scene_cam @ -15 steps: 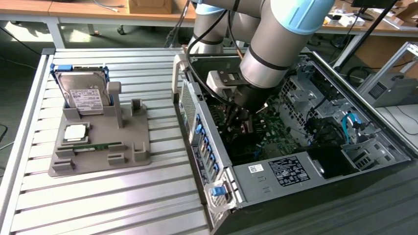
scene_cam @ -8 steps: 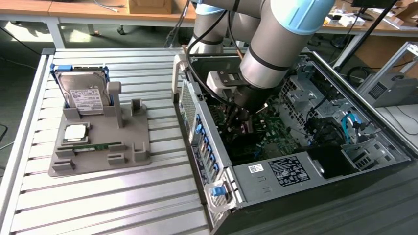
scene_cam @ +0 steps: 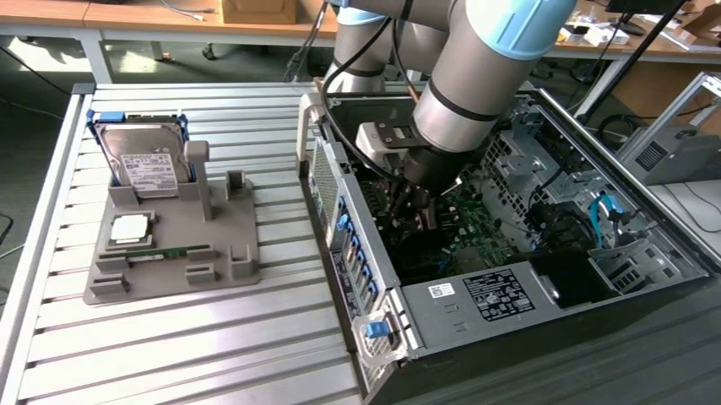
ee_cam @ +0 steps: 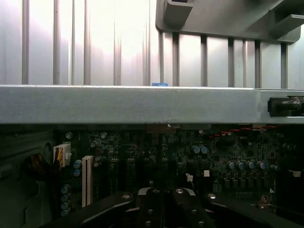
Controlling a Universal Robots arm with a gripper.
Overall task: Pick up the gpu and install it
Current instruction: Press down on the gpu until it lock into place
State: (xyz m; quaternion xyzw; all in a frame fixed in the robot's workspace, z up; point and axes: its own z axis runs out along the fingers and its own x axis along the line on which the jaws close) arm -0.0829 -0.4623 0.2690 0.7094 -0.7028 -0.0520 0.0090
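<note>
The gripper [scene_cam: 420, 198] is lowered inside the case [scene_cam: 372, 278], above the motherboard [ee_cam: 190, 156], presumably for installation; its grip cannot be told.

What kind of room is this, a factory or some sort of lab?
Probably a robotics lab or workshop rather than a factory. An opened computer case lies on a slatted metal table, spare parts such as a hard drive sit in a grey holder, and cluttered wooden desks stand behind.
</note>
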